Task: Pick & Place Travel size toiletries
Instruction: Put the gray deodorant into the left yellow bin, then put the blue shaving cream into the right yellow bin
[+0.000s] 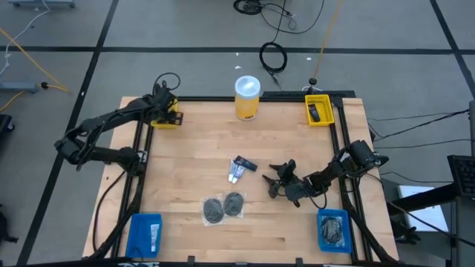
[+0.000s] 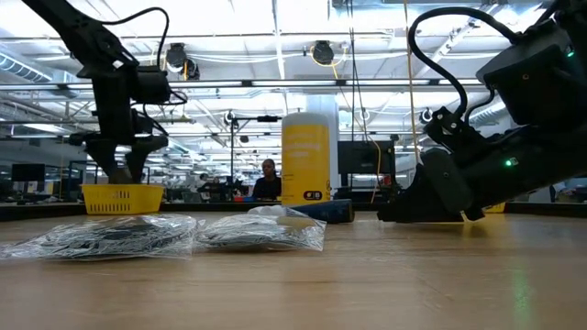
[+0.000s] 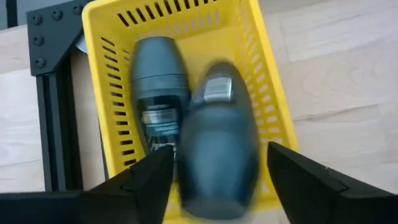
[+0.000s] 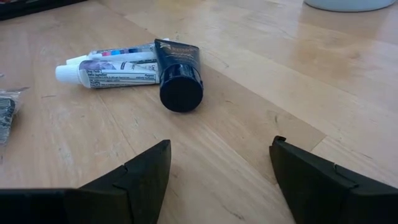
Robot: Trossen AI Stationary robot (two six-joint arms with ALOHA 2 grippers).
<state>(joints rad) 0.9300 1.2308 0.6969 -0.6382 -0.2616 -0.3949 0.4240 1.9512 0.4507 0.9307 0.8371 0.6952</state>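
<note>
**A:** Nearest you in the low view lie two mesh discs sealed in clear bags (image 2: pixel 110 236), side by side on the wooden table (image 2: pixel 367 284). From above, you find them in the lower middle of the tabletop.

**B:** And over on my left?

**A:** Your left gripper (image 1: pixel 165 111) hangs over the yellow basket (image 1: pixel 167 119) at the table's far left corner. Its fingers (image 3: pixel 143 180) are spread apart, holding nothing. Right beneath them, two dark stubby roll-on containers (image 3: pixel 217 143) lie side by side inside the basket; the nearer one is blurred in the wrist view.

**B:** What sits in the middle?

**A:** You have the tall yellow jar with a white lid (image 1: pixel 247 96) upright at the far edge. Closer in, near the centre, two small white tubes (image 4: pixel 106 73) lie together, with a dark blue tube (image 4: pixel 178 74) touching them, its round cap facing your right wrist camera.

**B:** And my right arm?

**A:** Your right gripper (image 1: pixel 282 178) is low over the table, just right of those tubes and clear of them, with its fingers released wide. Behind it, a second yellow basket (image 1: pixel 319 110) holds one dark item at the far right corner. Two blue bins (image 1: pixel 145 234) sit at the near corners.
</note>
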